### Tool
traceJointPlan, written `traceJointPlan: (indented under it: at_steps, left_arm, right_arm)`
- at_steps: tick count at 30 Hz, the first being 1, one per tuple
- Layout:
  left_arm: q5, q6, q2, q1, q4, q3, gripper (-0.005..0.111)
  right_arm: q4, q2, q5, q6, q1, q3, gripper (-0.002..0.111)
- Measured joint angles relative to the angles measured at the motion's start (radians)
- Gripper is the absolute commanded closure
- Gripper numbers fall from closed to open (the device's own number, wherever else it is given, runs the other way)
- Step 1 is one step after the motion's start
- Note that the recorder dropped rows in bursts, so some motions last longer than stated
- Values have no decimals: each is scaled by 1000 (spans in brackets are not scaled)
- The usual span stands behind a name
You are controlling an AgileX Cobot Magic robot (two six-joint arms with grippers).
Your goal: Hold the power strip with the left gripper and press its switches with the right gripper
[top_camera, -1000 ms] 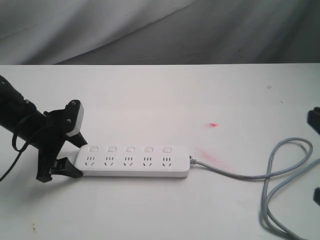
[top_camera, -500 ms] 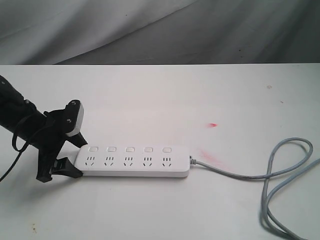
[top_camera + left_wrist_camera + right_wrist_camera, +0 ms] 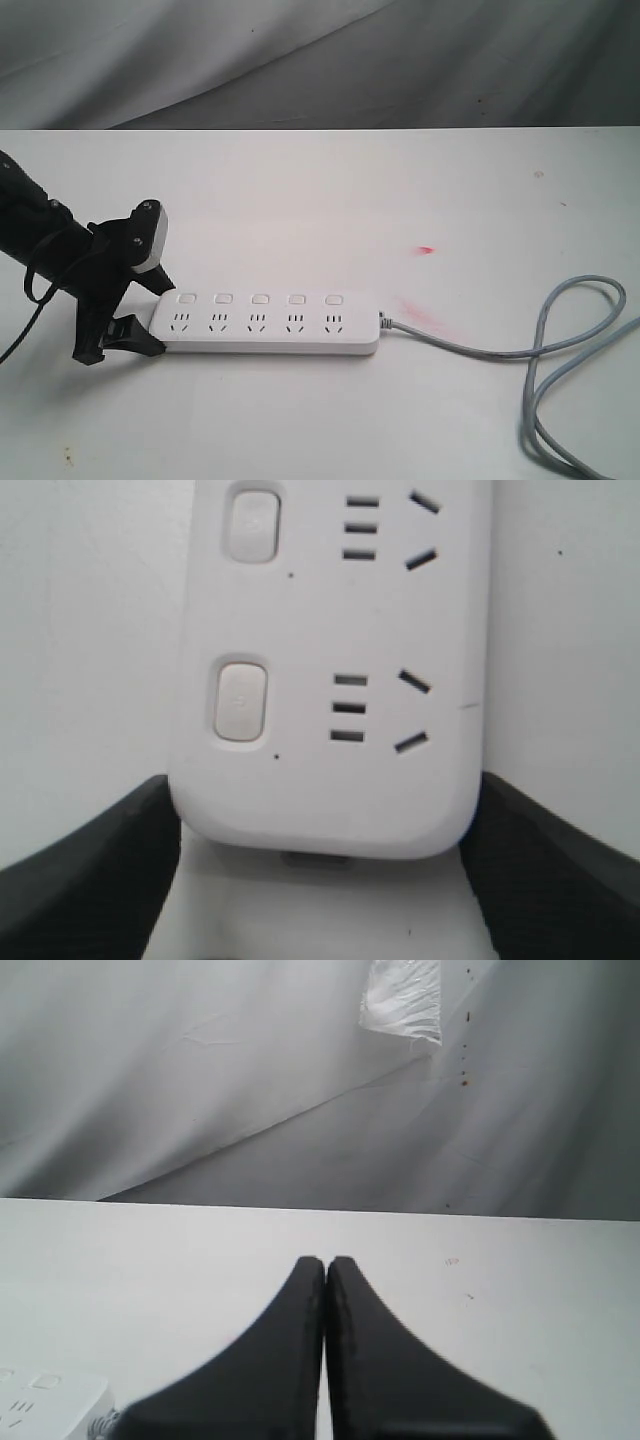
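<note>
While the strip point(image 3: 265, 322) lies flat on the table point(image 3: 320, 200), long axis 9 to 3 o'clock in the exterior view, the left gripper point(image 3: 160, 320) clamps its 9 o'clock end, fingers point(image 3: 110, 870) against both long sides. Switches point(image 3: 259, 298) line the 12 o'clock edge; the cord point(image 3: 560, 330) exits at 3 o'clock. Right gripper point(image 3: 325, 1265): clenched on nothing, apart from the strip.

The power strip point(image 3: 42, 1402) shows only a blurred corner (cut by the edge) in the right wrist view.
</note>
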Motion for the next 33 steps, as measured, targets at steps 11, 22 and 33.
traceJointPlan:
  at_steps: [11, 22, 33]
  left_arm:
    - [0, 0, 0, 0, 0, 0, 67]
    - [-4, 0, 0, 0, 0, 0, 67]
    - [-4, 0, 0, 0, 0, 0, 67]
  right_arm:
    - [-56, 0, 37, 57, 0, 2, 108]
    - [-56, 0, 37, 59, 0, 2, 108]
    - [-56, 0, 37, 59, 0, 2, 108]
